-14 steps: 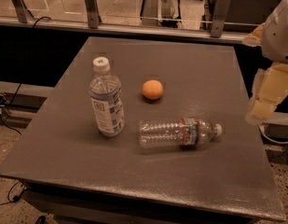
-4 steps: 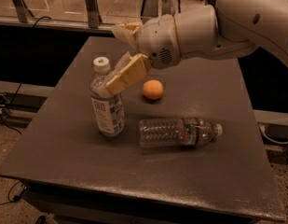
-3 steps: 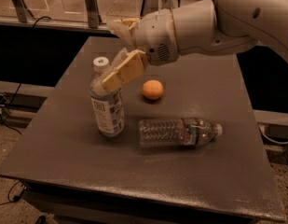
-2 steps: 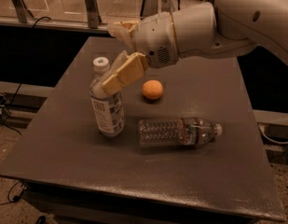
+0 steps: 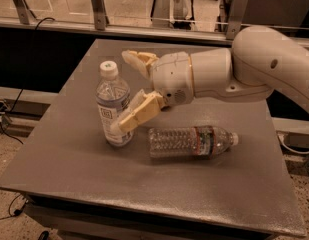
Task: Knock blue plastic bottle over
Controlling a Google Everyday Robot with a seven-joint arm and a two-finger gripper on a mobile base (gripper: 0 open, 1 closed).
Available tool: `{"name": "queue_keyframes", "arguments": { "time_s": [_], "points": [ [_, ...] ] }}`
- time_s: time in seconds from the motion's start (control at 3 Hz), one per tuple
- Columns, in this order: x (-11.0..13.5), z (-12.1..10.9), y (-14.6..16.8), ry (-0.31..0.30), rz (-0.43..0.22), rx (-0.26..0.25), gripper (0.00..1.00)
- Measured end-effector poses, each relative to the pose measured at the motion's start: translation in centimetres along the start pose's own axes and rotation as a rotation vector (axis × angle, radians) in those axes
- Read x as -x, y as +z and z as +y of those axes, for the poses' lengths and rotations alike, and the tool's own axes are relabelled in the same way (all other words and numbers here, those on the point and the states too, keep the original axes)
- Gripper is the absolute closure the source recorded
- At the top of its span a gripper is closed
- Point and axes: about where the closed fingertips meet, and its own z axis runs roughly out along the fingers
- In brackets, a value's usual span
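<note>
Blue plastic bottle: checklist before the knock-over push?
1. Target standing: the stout clear plastic bottle with white cap and blue-and-white label is upright on the grey table. Ok.
2. Gripper placement: beside the bottle on its image-right side, fingers spread open. Ok.
3. Contact: the lower finger overlaps the bottle's lower body, but whether it touches is unclear. Cannot tell.
4. Push height: that finger sits low on the bottle, so a push there might slide it rather than tip it. Not ok.
5. Fall path: nothing seen on the table to the image-left of the bottle. Ok.
6. Bystander: the slim ribbed clear bottle with red-green label lies on its side, apart from the target. Ok.
</note>
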Motion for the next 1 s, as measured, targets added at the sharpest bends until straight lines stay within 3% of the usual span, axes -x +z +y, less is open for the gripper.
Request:
{"name": "queue_keyframes", "arguments": {
  "time_s": [0.33, 1.0],
  "points": [
    [-3.5, -0.9, 0.0, -0.004, -0.035, -0.046, 0.00],
    [-3.2, -0.9, 1.1, -0.002, -0.052, -0.025, 0.00]
  ]
}}
